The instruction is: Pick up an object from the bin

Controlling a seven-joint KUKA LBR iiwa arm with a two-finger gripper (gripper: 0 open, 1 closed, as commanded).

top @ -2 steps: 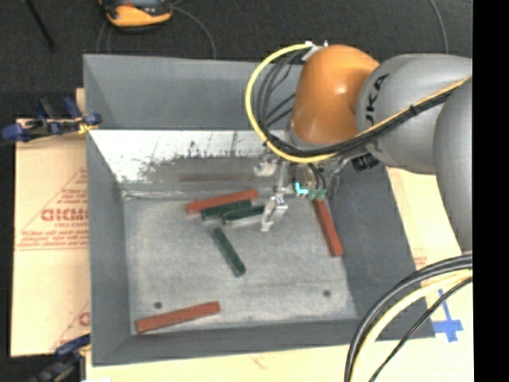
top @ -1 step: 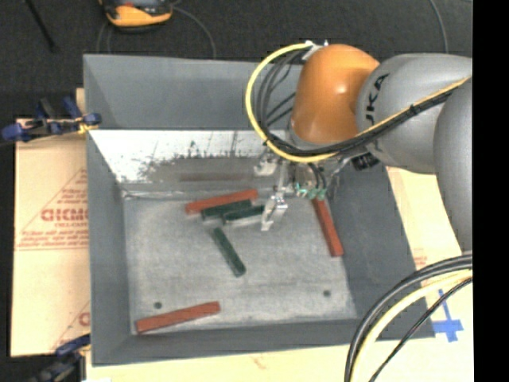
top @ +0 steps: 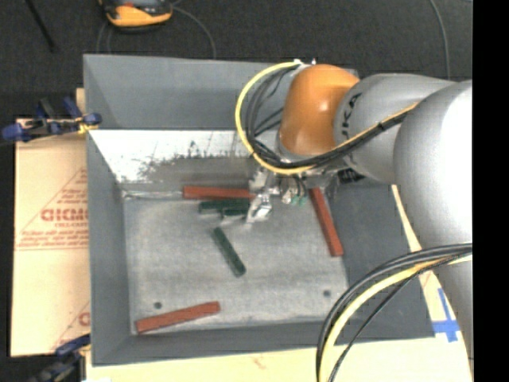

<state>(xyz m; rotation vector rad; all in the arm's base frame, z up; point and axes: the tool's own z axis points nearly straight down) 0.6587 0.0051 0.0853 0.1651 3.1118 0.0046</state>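
Silver arm with orange wrist cover (top: 314, 110) hangs over grey metal bin (top: 107, 253). Gripper (top: 261, 204) sits beneath; you cannot tell its opening. Short dark green rigid bar (top: 223, 208) lies just left of gripper. Judge it light, stiff, smooth: take it across narrow sides, mid-length.

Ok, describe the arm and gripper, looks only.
The arm is built of thick, rounded silver-grey links with black lettering near the wrist. An orange dome-shaped cover caps the wrist. Yellow and black cables loop around it. The gripper below is small and made of pale metal.
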